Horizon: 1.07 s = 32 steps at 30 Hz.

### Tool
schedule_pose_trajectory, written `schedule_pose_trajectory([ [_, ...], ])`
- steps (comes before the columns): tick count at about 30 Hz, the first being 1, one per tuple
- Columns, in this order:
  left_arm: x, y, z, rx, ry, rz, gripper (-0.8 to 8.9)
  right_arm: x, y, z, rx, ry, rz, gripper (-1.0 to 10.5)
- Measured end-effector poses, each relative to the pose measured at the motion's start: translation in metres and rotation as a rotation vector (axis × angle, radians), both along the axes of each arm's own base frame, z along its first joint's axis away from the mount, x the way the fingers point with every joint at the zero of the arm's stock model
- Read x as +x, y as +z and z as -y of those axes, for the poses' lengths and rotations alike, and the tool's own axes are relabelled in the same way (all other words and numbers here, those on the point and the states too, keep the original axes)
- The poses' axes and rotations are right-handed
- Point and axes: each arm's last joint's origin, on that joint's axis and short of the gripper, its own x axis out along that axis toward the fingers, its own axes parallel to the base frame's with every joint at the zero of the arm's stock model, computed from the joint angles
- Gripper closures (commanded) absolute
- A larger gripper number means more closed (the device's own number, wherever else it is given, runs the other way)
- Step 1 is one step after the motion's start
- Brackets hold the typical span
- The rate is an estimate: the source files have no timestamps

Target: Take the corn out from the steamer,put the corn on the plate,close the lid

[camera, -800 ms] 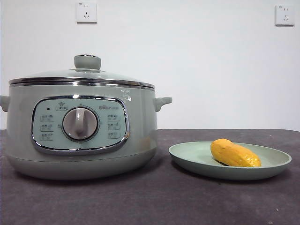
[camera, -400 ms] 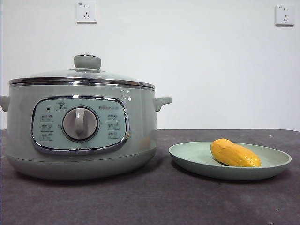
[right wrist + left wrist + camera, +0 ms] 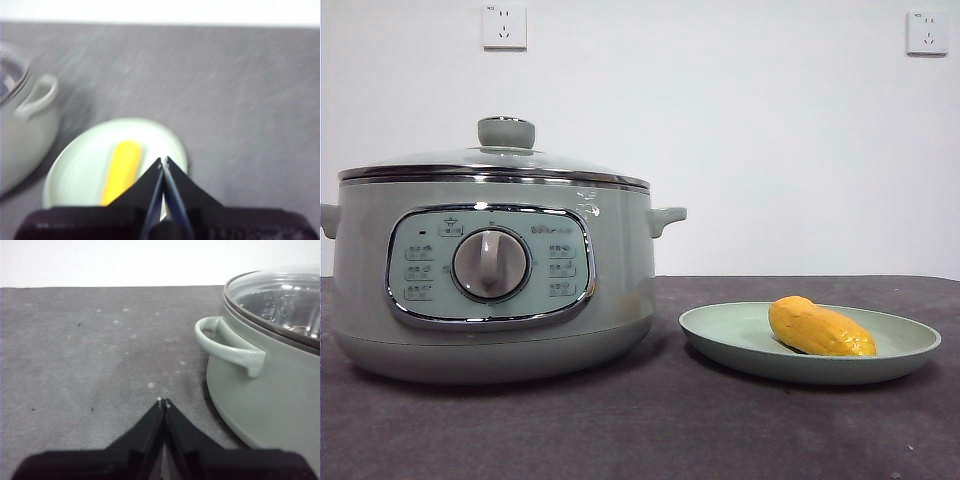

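Note:
The sage-green steamer [image 3: 490, 280] stands at the left of the front view with the glass lid [image 3: 495, 160] seated on its rim. The corn [image 3: 820, 328] lies on the pale-green plate [image 3: 910, 350] to its right. The left wrist view shows my left gripper [image 3: 163, 401] shut and empty over bare table, beside the steamer [image 3: 270, 390] and its side handle [image 3: 227, 345]. The right wrist view, blurred, shows my right gripper [image 3: 163, 161] shut and empty above the plate [image 3: 75, 170], next to the corn [image 3: 121, 170]. Neither gripper shows in the front view.
The dark grey table [image 3: 670, 430] runs back to a white wall with two sockets [image 3: 504, 26]. The steamer's side handle [image 3: 665, 216] juts toward the plate.

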Motion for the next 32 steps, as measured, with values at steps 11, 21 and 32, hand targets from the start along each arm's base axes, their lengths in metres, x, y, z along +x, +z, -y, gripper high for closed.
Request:
schedule_pose_trajectory([
  [11,0.000,0.000,0.000,0.000,0.000,0.000,8.17,-0.005,-0.042,0.026,0.044,-0.005,0.199,9.4],
  [21,0.000,0.000,0.000,0.000,0.000,0.000,8.17,-0.005,-0.102,0.029,0.033,-0.038,0.154,9.4],
  [32,0.000,0.000,0.000,0.000,0.000,0.000,8.17,-0.006,-0.105,0.029,0.082,-0.049,0.159,9.4],
])
